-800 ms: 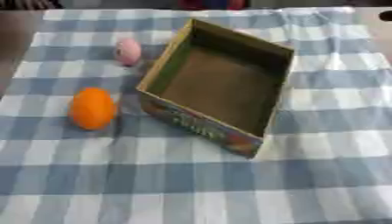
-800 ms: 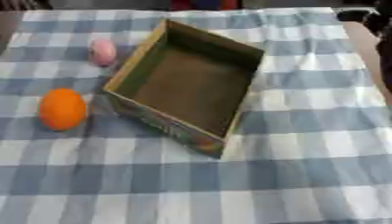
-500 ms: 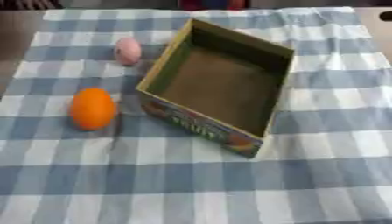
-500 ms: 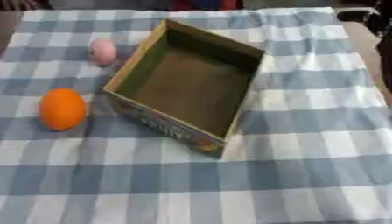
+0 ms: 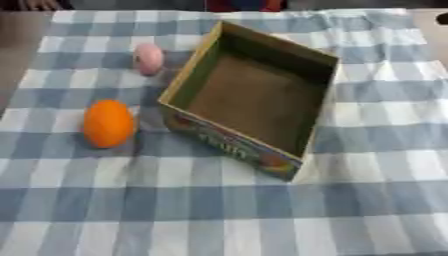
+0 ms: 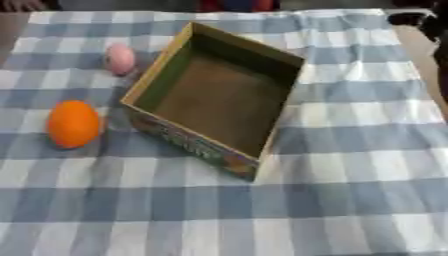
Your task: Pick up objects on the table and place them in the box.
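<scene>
A blue-and-white checked tablecloth (image 5: 219,215) fills the foreground, bare of anything near the camera. Farther back, one orange fruit (image 5: 108,123) lies on the cloth, to the left of the single cardboard box (image 5: 302,126), near it but apart. The box sits open-topped and askew, its printed side toward the camera, and its brown floor shows nothing inside. Beyond the orange, one small pink rounded object (image 5: 149,58) rests just beside the box's far left corner. Of the robot hands, only part of the right one appears, at the upper right edge, so whether they are released or clenched cannot be told. By the look of things the task has not begun: two objects wait on the cloth, none is in the box, and both picks remain.
</scene>
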### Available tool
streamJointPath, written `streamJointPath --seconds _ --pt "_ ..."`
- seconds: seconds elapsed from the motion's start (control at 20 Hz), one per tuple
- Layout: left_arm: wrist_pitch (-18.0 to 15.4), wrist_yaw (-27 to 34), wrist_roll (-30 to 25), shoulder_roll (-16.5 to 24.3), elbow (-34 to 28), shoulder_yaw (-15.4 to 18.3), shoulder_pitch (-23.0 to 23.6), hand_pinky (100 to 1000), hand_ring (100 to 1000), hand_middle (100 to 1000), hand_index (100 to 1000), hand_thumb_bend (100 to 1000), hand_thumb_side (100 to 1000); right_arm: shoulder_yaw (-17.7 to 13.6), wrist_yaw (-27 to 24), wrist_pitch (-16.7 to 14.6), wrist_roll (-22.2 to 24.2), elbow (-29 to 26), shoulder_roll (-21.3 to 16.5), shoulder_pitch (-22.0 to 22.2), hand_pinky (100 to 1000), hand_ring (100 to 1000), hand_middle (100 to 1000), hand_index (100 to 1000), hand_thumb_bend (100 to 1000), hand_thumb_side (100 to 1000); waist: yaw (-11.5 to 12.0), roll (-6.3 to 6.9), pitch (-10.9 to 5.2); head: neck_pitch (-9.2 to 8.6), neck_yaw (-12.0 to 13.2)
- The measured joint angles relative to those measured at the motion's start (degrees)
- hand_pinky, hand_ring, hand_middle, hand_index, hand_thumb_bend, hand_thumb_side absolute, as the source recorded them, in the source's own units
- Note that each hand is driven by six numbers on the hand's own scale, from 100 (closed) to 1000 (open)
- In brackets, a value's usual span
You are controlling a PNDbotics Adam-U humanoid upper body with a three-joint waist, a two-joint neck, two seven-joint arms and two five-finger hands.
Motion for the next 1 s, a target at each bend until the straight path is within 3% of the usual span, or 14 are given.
streamJointPath --seconds 0.05,0.1,0.15,0.45,0.6,0.75,0.9,1.0 --pt "0.7 -1.2 -0.6 0.6 0.0 -0.1 -0.5 439 667 687 862 100 673 0.0 0.0 0.0 0.0 0.0 0.0 0.0 689 734 663 869 100 1000 0.0 -0.02 0.0 0.0 0.0" --pt "1.4 -2.4 -1.3 1.2 0.0 -0.3 -0.9 440 675 689 867 100 599 0.0 0.0 0.0 0.0 0.0 0.0 0.0 689 733 663 869 100 1000 0.0 -0.05 -0.01 0.01 0.1" --pt "2.4 -4.2 -2.5 2.1 0.0 -0.6 -1.3 440 674 688 867 100 635 0.0 0.0 0.0 0.0 0.0 0.0 0.0 689 733 663 869 100 1000 0.0 -0.1 -0.02 0.02 0.2" --pt "9.5 -18.4 -11.1 9.7 0.0 -3.7 -5.7 441 687 685 873 152 591 0.0 0.0 -0.1 0.1 0.0 0.0 0.0 690 733 664 870 100 1000 -0.2 -0.25 -0.16 0.02 0.4" --pt "11.5 -25.1 -16.9 13.9 0.0 -5.9 -7.7 461 716 695 884 152 658 0.0 0.0 -0.1 0.2 0.0 0.0 0.0 689 733 663 870 100 1000 -0.3 -0.3 -0.23 0.02 0.4" --pt "11.9 -30.6 -25.6 17.6 -0.1 -8.4 -9.3 487 735 703 888 229 715 0.1 0.0 -0.2 0.2 0.1 0.0 0.0 689 733 663 870 100 1000 -0.4 -0.35 -0.26 0.01 0.1" --pt "11.2 -33.4 -35.9 20.7 -0.1 -10.8 -10.9 514 755 718 899 386 797 0.1 0.0 -0.2 0.5 0.3 0.0 -0.1 689 736 662 870 100 1000 -0.6 -0.36 -0.26 -0.06 -0.1" --pt "10.4 -34.3 -42.2 22.2 -0.2 -12.3 -11.8 517 759 723 901 417 811 0.3 0.0 -0.2 0.6 0.3 0.0 -0.1 689 737 662 870 100 1000 -0.8 -0.4 -0.26 -0.18 -0.1"
